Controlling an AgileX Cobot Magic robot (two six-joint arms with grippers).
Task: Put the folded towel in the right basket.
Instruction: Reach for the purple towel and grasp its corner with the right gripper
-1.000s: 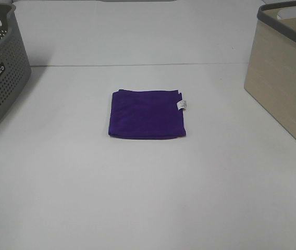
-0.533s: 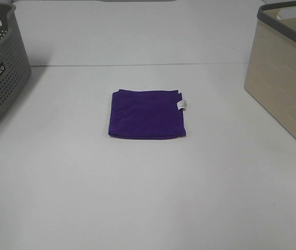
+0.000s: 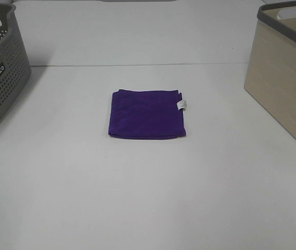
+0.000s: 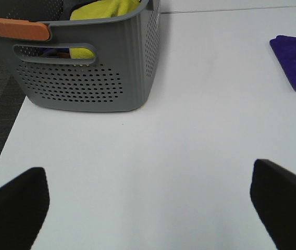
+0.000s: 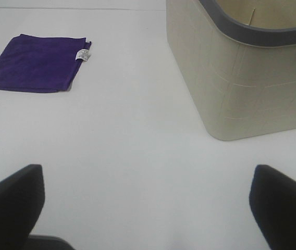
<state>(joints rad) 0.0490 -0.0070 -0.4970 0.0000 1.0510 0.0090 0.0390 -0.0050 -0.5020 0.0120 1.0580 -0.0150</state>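
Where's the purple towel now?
In the exterior high view the purple towel lies flat mid-table, between the grey basket at left and the beige basket at right.

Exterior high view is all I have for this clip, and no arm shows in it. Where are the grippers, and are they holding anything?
Observer: The left wrist view shows the left gripper open and holding nothing, over the table short of the grey basket.
Operator: And the right one?
Observer: The right gripper is open and empty too. The purple towel and the beige basket both lie ahead of it, untouched.
Operator: What is in the grey basket?
Observer: A yellow cloth lies bunched inside it.
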